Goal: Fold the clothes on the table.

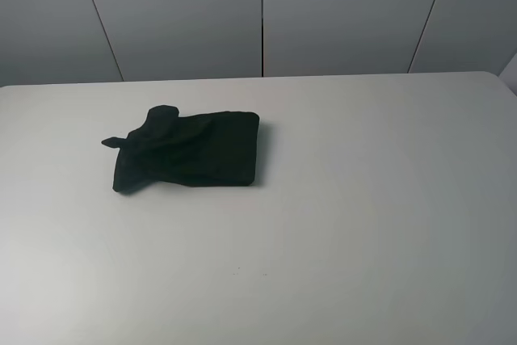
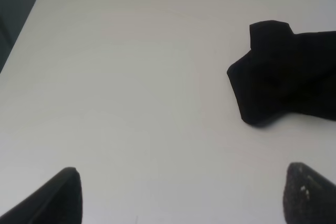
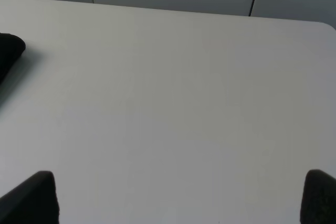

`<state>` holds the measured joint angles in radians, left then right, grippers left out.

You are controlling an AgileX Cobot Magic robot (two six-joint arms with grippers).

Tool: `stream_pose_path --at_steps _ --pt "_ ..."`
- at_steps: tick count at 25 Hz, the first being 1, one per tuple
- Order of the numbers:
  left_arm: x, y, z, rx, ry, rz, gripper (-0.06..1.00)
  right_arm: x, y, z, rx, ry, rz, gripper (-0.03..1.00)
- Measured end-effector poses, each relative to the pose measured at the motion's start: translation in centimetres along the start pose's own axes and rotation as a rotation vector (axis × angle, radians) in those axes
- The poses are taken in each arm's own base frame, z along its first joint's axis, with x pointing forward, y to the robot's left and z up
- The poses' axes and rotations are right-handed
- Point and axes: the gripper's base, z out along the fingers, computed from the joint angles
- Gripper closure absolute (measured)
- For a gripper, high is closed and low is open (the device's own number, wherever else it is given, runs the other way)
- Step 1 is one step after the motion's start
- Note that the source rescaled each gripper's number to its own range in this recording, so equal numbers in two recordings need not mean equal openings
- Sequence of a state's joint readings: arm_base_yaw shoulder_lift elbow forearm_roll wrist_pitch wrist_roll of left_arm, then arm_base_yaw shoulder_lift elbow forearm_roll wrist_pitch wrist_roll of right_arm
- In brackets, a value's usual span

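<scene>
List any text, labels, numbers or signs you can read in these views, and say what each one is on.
None can be read.
The crumpled black T-shirt shows only plain black fabric in all three views; no print is visible.
The white table carries no label or marking.
The grey wall panels behind are blank.

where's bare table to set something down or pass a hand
Bare table runs everywhere right of the shirt to the right edge, and across the whole near strip in front of it. Narrower bare strips lie between the shirt and the far and left edges. Only the shirt's own spot is taken.
</scene>
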<state>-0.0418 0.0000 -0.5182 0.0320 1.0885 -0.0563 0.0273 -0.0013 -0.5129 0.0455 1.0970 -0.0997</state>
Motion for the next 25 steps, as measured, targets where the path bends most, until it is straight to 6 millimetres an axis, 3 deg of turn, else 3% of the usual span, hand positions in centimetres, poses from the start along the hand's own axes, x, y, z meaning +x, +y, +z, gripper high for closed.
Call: stream_pose_path --at_steps 25 --pt "0.01 -0.32 -0.01 0.035 0.001 0.038 -0.04 -0.01 0.03 0.01 0.033 0.002 0.02 -0.03"
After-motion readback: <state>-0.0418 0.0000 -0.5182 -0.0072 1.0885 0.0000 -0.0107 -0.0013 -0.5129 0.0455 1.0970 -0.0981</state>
